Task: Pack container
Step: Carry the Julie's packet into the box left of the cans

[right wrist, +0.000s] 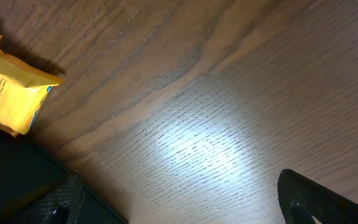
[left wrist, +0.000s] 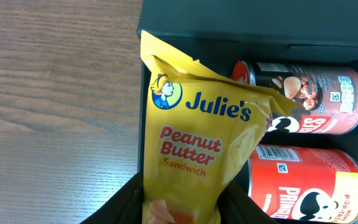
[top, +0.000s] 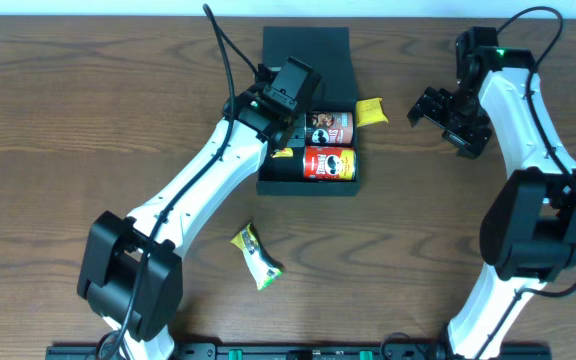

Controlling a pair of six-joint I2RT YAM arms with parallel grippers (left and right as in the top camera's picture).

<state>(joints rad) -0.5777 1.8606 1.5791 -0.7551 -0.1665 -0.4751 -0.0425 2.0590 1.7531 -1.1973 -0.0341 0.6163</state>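
Note:
The dark container (top: 308, 60) lies open in the middle back of the table, its flap lid folded away. Inside lie a dark chip can (top: 330, 128) and a red chip can (top: 328, 164), also seen in the left wrist view (left wrist: 309, 106) (left wrist: 309, 186). My left gripper (top: 286, 148) is shut on a yellow Julie's peanut butter sandwich packet (left wrist: 194, 137) and holds it over the container's left side (left wrist: 166, 22). My right gripper (top: 438, 112) is open and empty above bare table at the right.
A second yellow packet (top: 370, 112) lies on the table just right of the container, also in the right wrist view (right wrist: 8, 84). A green-yellow snack packet (top: 255, 256) lies at the front centre.

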